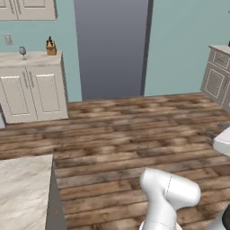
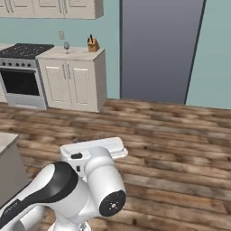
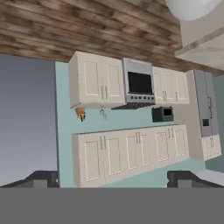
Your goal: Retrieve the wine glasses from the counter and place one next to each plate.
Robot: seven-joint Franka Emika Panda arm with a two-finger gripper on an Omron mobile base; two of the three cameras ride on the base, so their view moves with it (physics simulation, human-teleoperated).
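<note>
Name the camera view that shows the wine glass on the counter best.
The left base view: the wine glass stands upright on the counter, bowl and stem readable. The right base view shows it smaller; the hand view shows it upside down, tiny.

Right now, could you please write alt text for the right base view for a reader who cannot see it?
A small stemmed wine glass stands beside a knife block on a beige counter over cream cabinets, right of a stove, across a wooden floor. The white robot arm fills the lower left foreground.
</note>
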